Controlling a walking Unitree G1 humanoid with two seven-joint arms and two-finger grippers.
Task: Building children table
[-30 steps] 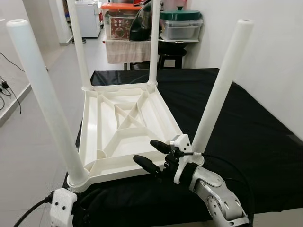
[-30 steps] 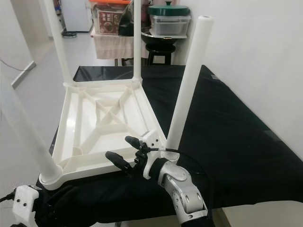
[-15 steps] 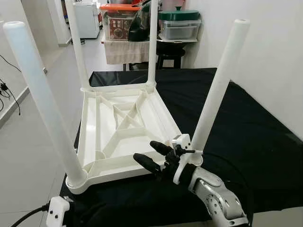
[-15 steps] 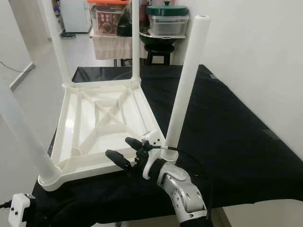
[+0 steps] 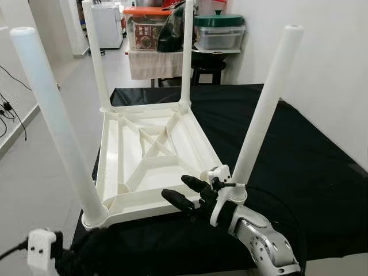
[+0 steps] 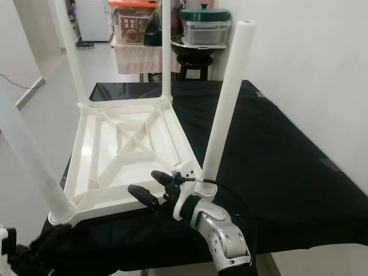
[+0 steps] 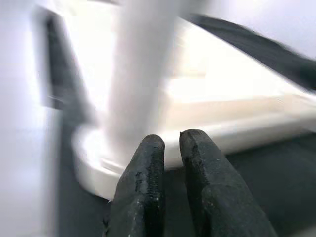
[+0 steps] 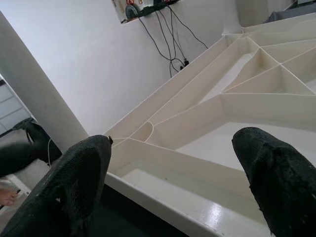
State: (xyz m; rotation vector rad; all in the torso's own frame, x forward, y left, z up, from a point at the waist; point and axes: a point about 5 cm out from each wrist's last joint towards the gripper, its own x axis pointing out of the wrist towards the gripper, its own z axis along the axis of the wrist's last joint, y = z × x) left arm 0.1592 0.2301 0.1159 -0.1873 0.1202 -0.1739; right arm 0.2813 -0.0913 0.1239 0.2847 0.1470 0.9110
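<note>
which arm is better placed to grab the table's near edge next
Right. The right gripper hovers open at the near rim of the upturned white table, fingers spread toward that edge. The left gripper is shut and low by the near-left leg, at the corner rather than the edge.

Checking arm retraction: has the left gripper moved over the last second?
Yes. The left arm's white wrist has moved further out from the table's near-left leg socket, which it sat just under a second ago. The left gripper is shut.
</note>
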